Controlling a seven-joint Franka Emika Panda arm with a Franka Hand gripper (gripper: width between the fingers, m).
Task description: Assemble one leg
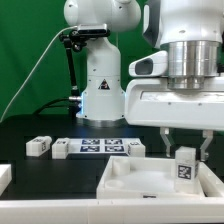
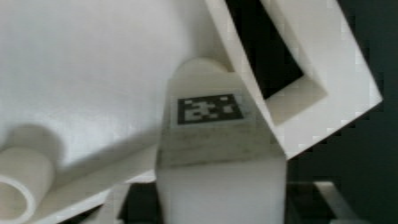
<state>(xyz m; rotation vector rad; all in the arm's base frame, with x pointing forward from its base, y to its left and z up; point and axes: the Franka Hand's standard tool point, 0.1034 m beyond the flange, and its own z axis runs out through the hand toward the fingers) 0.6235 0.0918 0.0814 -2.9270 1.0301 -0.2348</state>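
My gripper (image 1: 186,150) is shut on the leg (image 1: 186,168), a small white post with a black-and-white tag facing the camera. It holds the leg upright over the right part of the large white rimmed panel (image 1: 135,182). I cannot tell whether the leg's lower end touches the panel. In the wrist view the leg (image 2: 217,150) runs up the middle from between the fingers (image 2: 333,203) of my gripper (image 2: 217,208). The panel (image 2: 89,80) lies behind it, with a rounded corner socket (image 2: 32,172) to one side.
The marker board (image 1: 100,147) lies on the black table behind the panel. Loose white legs lie beside it: two (image 1: 38,146) (image 1: 61,148) on the exterior view's left and one (image 1: 137,147) at its right end. My own white robot base (image 1: 100,85) stands behind.
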